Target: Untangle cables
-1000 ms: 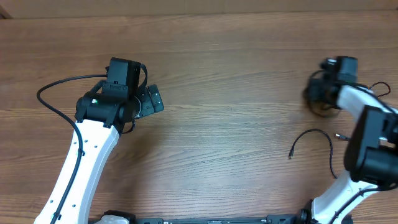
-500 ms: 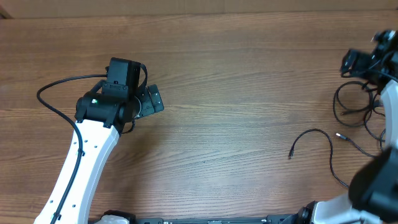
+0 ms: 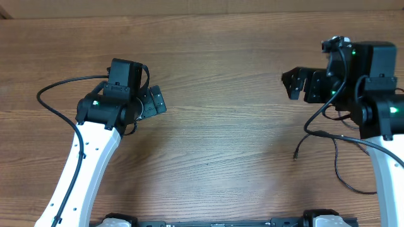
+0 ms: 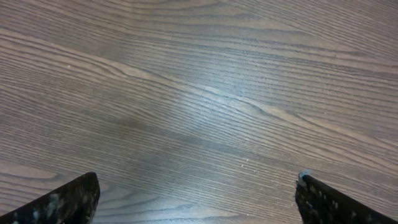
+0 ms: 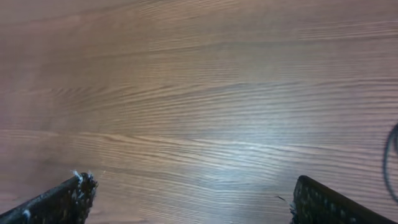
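Cables (image 3: 335, 164): thin black flexible cord with a small plug tip, lying loose on brown wood-grain table (image 3: 221, 157), about 4 o'clock in overhead view, near side. Plug end toward 7 o'clock, rest curving back toward 5 o'clock up to white right arm link (image 3: 382, 180), remainder hidden there. Cannot tell how many cords. Not touching either gripper, not held.

Same depth, other side: white left arm link (image 3: 82, 164) rising from 7 o'clock.

Mid table: thick black right-arm wire (image 3: 314, 120) sagging at 3 o'clock, just beyond the cord's plug end. Thick black left-arm wire (image 3: 53, 94) looping out toward 9 o'clock.

Left gripper (image 3: 154, 102), black, about 10 o'clock, spread wide, empty. Left wrist view: dark fingertips (image 4: 74, 199) at the lower corners, only bare wood grain between.

Farther: right gripper (image 3: 298, 85), black, about 2 o'clock, pointing toward 9 o'clock, also spread wide, gripping nothing, well apart from the cord. Right wrist view: fingertips (image 5: 74, 194) at the lower corners, bare wood between. Thin dark arc (image 5: 388, 152) at the 3 o'clock edge, cannot tell whether cable or arm wire.
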Motion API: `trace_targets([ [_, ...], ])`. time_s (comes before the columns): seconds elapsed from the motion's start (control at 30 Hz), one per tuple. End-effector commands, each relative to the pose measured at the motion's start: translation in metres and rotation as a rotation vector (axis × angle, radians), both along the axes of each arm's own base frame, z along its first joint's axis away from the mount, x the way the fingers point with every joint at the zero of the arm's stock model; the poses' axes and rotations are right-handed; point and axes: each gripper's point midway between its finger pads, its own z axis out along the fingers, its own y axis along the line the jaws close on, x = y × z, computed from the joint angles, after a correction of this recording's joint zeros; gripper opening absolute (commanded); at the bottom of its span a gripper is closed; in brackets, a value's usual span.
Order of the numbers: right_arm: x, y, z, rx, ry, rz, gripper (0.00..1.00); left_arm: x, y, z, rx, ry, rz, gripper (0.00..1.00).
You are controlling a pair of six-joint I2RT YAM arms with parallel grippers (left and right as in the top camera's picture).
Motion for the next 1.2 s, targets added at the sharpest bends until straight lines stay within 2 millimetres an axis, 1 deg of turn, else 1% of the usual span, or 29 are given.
trace_targets([
  [0.0,0.000,0.004,0.004,0.018,-0.007,0.010,1.00,0.002,0.000,0.009,0.001,-0.027,-0.018,1.00],
  [0.7,0.000,0.004,0.004,0.018,-0.007,0.010,1.00,0.002,0.000,0.008,0.001,-0.026,-0.018,1.00],
  [0.9,0.000,0.004,0.004,0.018,-0.007,0.010,1.00,0.005,-0.006,0.008,-0.008,-0.032,-0.041,1.00],
  [0.97,0.000,0.004,0.004,0.018,-0.007,0.010,1.00,0.012,-0.017,0.013,0.022,-0.076,-0.143,1.00],
  [1.03,0.000,0.004,0.004,0.019,-0.007,0.010,1.00,0.019,-0.034,0.022,0.065,-0.138,-0.276,1.00],
  [1.1,0.000,0.004,0.004,0.018,-0.007,0.010,1.00,0.022,-0.051,0.031,0.099,-0.196,-0.390,1.00],
  [1.13,0.000,0.004,0.004,0.018,-0.007,0.010,1.00,0.023,-0.056,0.034,0.107,-0.214,-0.418,1.00],
  [1.17,0.000,0.004,0.004,0.018,-0.007,0.010,1.00,0.024,-0.070,0.045,0.129,-0.277,-0.496,0.99],
])
